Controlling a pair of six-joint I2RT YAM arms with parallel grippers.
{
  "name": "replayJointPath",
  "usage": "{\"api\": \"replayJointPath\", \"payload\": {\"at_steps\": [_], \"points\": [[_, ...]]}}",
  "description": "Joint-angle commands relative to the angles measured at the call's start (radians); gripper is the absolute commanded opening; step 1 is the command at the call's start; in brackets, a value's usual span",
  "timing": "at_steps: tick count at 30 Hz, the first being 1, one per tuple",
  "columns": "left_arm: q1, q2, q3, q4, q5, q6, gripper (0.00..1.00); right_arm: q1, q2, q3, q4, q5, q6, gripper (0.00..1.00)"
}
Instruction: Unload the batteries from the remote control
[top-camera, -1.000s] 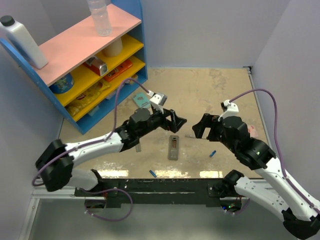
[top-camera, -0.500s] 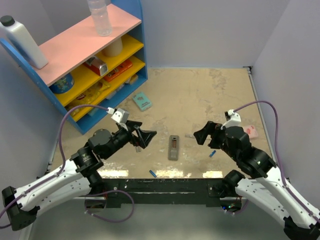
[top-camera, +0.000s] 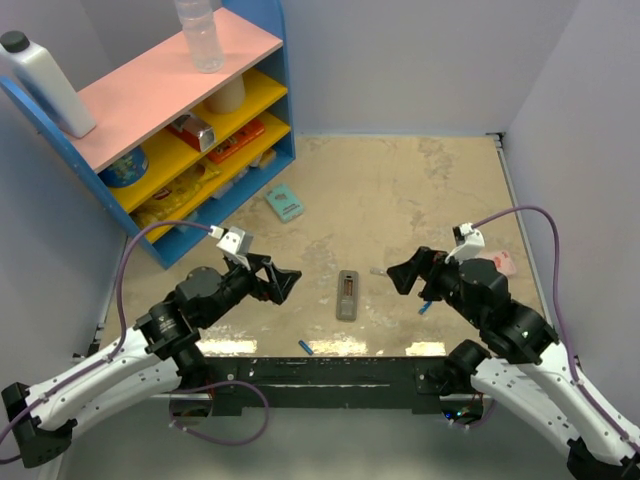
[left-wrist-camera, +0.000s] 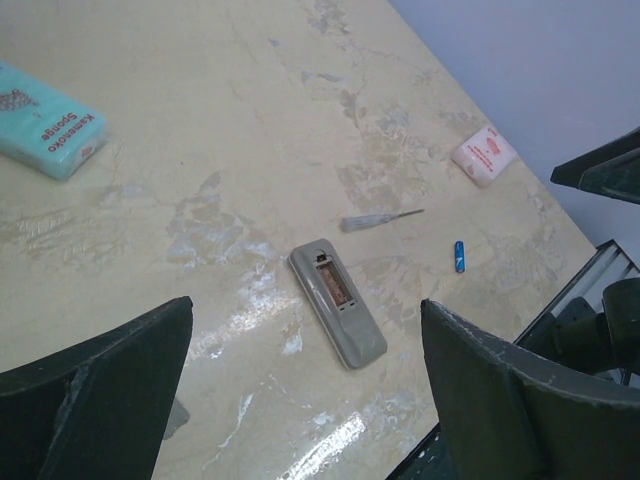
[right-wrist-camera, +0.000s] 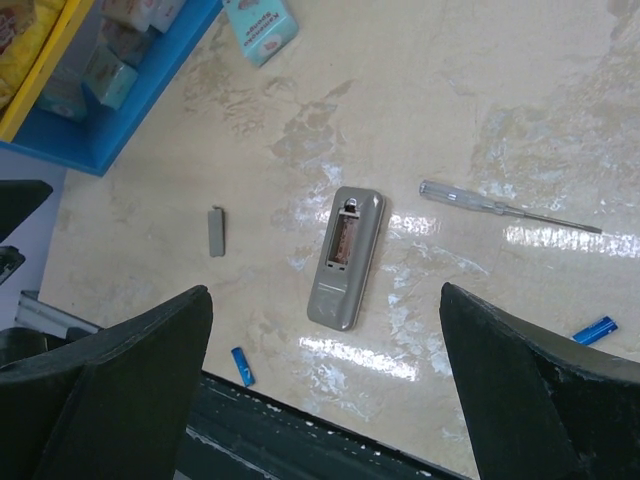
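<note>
The remote (top-camera: 347, 294) lies flat on the table (top-camera: 400, 190), near the near edge, with its battery bay open and empty. The left battery (top-camera: 305, 347) lies at the near edge. The right battery (top-camera: 425, 306) lies right of the remote. The left gripper (top-camera: 288, 282) and right gripper (top-camera: 400, 272) flank the remote, both released and grasping nothing.
</note>
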Motion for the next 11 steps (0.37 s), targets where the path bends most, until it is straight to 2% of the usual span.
{"api": "replayJointPath", "payload": {"at_steps": [1, 11], "points": [[0.005, -0.014, -0.012, 0.026, -0.009, -0.024, 1.0, 0.0, -0.003, -0.012, 0.042, -0.029, -0.029, 0.98], [0.005, -0.034, -0.012, 0.01, -0.03, -0.026, 1.0, 0.0, -0.003, -0.029, 0.046, -0.036, -0.029, 0.99]]}}
